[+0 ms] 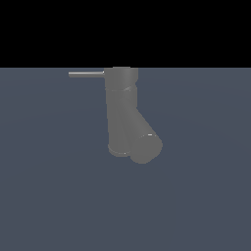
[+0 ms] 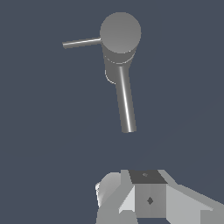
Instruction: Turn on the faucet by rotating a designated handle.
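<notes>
Well apart from the handle point(image 2: 82, 42) hangs the end effector point(image 2: 146, 199) — finger state unclear.

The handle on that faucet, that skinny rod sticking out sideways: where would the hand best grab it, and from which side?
Probably near the free tip of the handle, farthest from the faucet, since a rod turns easiest at its end. It is thin, straight and bare, so fingers could close across it or simply push it sideways. Coming from above looks safest: the thick spout sits lower down, clear of it. The hand is not near yet.
</notes>
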{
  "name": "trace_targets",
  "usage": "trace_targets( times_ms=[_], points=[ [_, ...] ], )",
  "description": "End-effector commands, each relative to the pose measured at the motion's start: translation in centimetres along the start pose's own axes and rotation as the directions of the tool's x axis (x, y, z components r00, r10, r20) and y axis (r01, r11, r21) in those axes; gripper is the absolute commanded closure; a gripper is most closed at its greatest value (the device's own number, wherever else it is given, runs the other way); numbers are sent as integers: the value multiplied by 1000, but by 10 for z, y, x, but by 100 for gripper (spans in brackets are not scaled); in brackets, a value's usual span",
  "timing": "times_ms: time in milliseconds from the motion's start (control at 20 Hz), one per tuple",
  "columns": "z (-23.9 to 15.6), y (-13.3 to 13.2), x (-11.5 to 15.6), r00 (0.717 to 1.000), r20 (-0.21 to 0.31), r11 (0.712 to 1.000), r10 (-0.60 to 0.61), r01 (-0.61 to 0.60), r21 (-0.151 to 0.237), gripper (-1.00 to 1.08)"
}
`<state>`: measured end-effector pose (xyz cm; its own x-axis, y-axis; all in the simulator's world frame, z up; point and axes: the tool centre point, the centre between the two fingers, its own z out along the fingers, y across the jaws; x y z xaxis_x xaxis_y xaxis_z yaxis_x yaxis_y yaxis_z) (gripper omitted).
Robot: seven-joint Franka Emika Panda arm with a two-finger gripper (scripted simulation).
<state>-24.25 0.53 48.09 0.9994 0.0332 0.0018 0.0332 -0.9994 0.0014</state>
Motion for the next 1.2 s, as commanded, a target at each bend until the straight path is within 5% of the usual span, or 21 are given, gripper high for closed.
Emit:
trace_targets(
  times_ms=[0,600,1150],
  points=[
    [2,-1,5,1000,1,1000,22,-22,7,108],
    [20,-16,54,974,24,972,226,-227,57,108],
    [50,-37,108,885,66,882,461,-465,76,108]
  ],
)
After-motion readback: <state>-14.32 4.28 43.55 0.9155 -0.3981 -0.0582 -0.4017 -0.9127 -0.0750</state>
